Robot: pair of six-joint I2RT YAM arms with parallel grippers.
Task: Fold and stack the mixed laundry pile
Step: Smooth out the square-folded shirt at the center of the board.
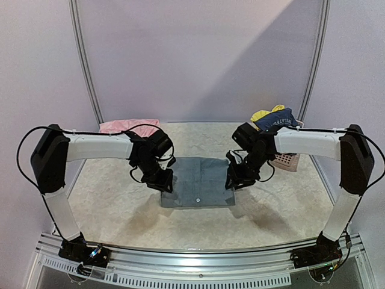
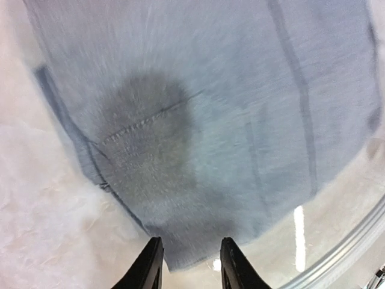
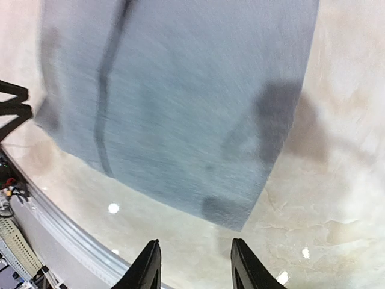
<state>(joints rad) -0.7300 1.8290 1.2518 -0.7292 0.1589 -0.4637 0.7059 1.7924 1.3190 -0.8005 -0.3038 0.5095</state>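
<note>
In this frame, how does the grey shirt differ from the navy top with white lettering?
The grey shirt lies flat in a neat rectangle, while the navy top is bunched up. The grey shirt rests on the table near its middle. The navy top is heaped at the pink basket on the far right, beside a yellow piece. The grey shirt is plain with a button showing, and the navy top bears white lettering. Both are soft garments.

Both white arms [image 1: 99, 146] bend inward — the black two-finger left gripper [image 2: 191, 241] and black two-finger right gripper [image 3: 196, 242] point downward, jaws parted.
</note>
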